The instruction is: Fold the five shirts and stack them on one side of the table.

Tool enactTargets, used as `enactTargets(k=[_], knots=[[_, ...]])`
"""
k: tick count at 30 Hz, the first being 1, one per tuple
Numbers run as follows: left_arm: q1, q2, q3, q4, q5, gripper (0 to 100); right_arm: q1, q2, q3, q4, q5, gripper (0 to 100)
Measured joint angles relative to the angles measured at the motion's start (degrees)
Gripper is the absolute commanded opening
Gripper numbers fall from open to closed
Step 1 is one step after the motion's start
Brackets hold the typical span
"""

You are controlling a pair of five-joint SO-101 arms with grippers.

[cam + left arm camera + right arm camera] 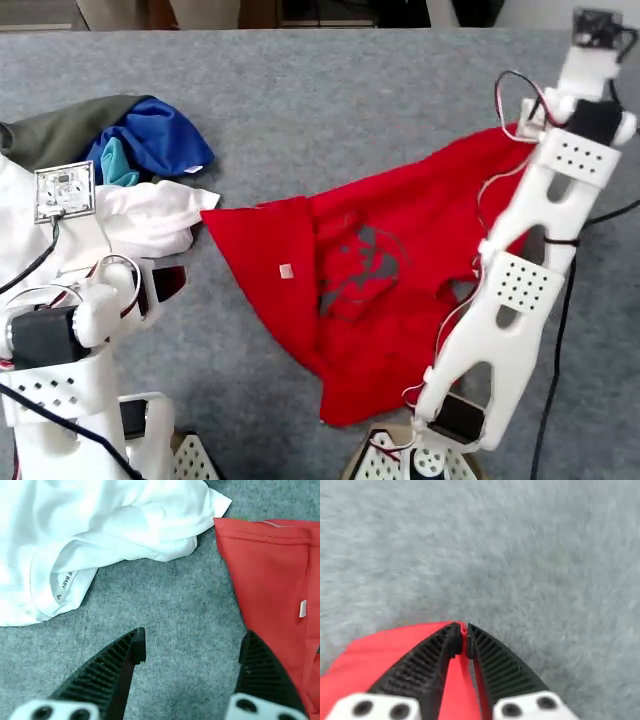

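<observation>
A red shirt (380,290) with a grey print lies spread across the middle of the table, its left side folded over. My right gripper (462,630) is shut on the shirt's far right edge (395,645), and the right arm (520,270) stretches over that side. Beside the shirt's left corner (270,565), my left gripper (195,637) stands open above bare grey cloth, holding nothing. In the high view the left gripper (160,285) is at the near left. A white shirt (100,525) lies crumpled just beyond it.
At the far left a pile holds the white shirt (150,215), a blue shirt (155,140), a teal one (118,165) and a dark olive one (60,130). The grey table cover (330,110) is bare along the back.
</observation>
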Motion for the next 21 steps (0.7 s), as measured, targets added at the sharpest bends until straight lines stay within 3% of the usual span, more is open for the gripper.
enactTargets(k=[4, 9, 12, 15, 21], knots=[[1.5, 0.7, 0.0, -1.0, 0.3, 30, 1.0, 6.4, 0.0, -2.5, -2.1, 0.1], [13.2, 10.0, -4.8, -5.2, 8.4, 27, 1.1, 14.9, 0.2, -5.0, -3.6, 0.1], [21.5, 21.2, -11.3, -8.4, 15.4, 27, 1.1, 14.2, -0.1, -5.6, -3.6, 0.1], [28.1, 35.4, -18.8, -9.9, 17.9, 27, 1.1, 14.6, 0.1, -6.7, -3.6, 0.1], [31.1, 62.9, -37.0, -5.6, 19.3, 27, 1.1, 14.5, 0.0, -8.7, -1.0, 0.1]])
